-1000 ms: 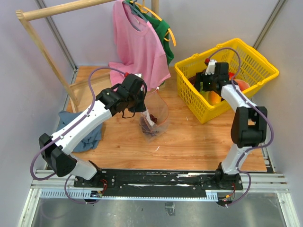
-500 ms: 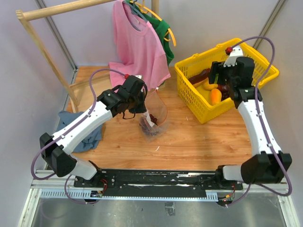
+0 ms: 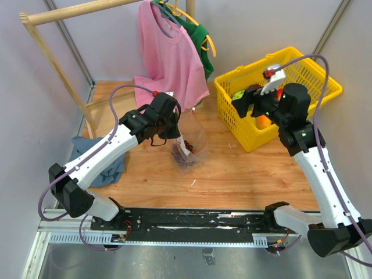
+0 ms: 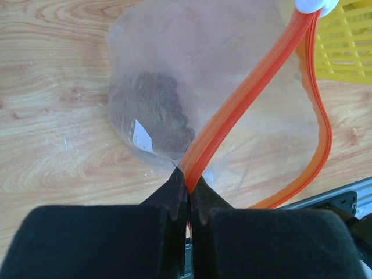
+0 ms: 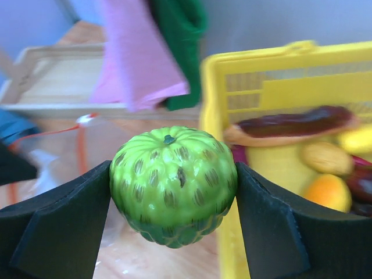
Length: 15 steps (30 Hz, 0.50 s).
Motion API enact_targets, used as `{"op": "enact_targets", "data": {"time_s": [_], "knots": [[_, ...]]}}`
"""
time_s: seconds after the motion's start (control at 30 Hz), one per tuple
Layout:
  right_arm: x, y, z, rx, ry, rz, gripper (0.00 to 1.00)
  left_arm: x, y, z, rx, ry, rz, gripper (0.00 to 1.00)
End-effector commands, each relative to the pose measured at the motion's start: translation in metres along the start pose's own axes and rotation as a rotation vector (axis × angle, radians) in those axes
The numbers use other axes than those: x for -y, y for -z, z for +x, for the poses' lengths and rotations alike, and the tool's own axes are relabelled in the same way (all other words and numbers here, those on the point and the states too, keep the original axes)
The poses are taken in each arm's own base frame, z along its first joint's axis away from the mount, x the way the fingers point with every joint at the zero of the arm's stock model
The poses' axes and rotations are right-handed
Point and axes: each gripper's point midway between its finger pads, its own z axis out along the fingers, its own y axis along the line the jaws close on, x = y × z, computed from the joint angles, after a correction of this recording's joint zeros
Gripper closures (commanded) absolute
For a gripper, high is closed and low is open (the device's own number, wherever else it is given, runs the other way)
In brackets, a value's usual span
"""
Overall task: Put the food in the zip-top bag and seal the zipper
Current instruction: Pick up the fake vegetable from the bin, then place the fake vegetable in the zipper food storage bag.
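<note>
The clear zip-top bag [image 3: 192, 142] stands open on the wooden table, with dark purple grapes [image 3: 186, 161] at its bottom. My left gripper [image 3: 176, 125] is shut on the bag's red-orange zipper strip [image 4: 232, 110] and holds the rim up. The zipper's white tab [image 4: 314, 4] is at the far end. The grapes [image 4: 160, 107] show through the plastic. My right gripper [image 3: 239, 102] is shut on a green bumpy toy fruit [image 5: 173, 186]. It holds the fruit [image 3: 238, 95] in the air over the left rim of the yellow basket, apart from the bag.
The yellow mesh basket [image 3: 250, 136] at the back right holds an orange fruit [image 3: 264, 121], a dark red long piece [image 5: 296, 123] and other toys. A pink shirt [image 3: 165, 52] and a green garment [image 3: 200, 40] hang from a wooden rack [image 3: 46, 46]. A blue cloth [image 3: 102, 161] lies at the left.
My right arm has risen out of the basket with the green fruit and swung left towards the bag. My left arm and the bag have not moved.
</note>
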Motion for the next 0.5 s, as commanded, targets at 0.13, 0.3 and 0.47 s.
{"op": "enact_targets", "data": {"time_s": [0.13,0.3,0.47], "knots": [[-0.117,0.006,0.016,-0.029,-0.040,-0.384,0.79,0.008,0.002,-0.006,0.023,0.025,0.041,1.00],[-0.153,0.002,0.027,-0.056,-0.072,-0.523,0.78,0.009,0.001,-0.005,0.017,0.025,0.051,1.00],[-0.188,-0.006,0.047,-0.126,-0.098,-0.644,0.77,0.009,0.000,-0.003,0.013,0.025,0.053,1.00]]}}
